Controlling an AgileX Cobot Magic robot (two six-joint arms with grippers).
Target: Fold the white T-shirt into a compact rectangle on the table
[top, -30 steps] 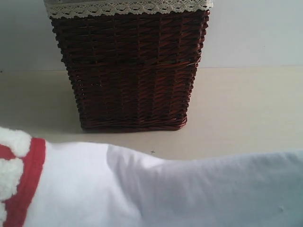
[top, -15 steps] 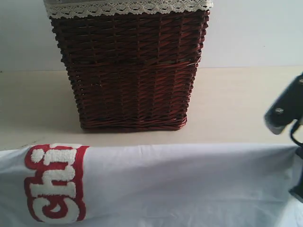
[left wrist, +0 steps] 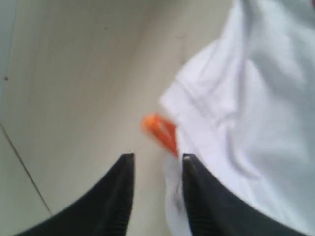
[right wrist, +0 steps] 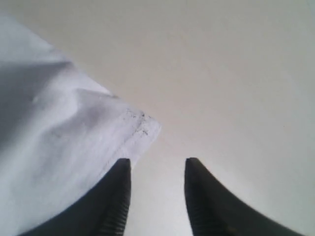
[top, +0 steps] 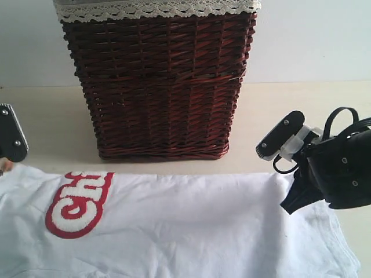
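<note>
The white T-shirt (top: pixel 185 226) lies spread across the near part of the table (top: pixel 278 116), its red band with white lettering (top: pixel 75 202) toward the left. My left gripper (left wrist: pixel 157 160) is open at the shirt's left edge; the orange tag (left wrist: pixel 160 130) sits just past its fingertips, and a bit of white hem lies in the gap. At the shirt's right corner (right wrist: pixel 133 125) my right gripper (right wrist: pixel 157 162) is open, with bare table between its fingers. In the exterior view the left arm (top: pixel 10 142) shows at the left edge and the right arm (top: pixel 330 171) at the shirt's right end.
A tall dark wicker basket (top: pixel 159 87) with white lace trim (top: pixel 156 8) stands behind the shirt at the middle of the table. A pale wall rises behind it. Bare table shows on either side of the basket.
The shirt was held up, filling the lower view, then stretched taut. Now it lies lower and flat, the lettering has shifted right, and both arms have come into view with open jaws.
</note>
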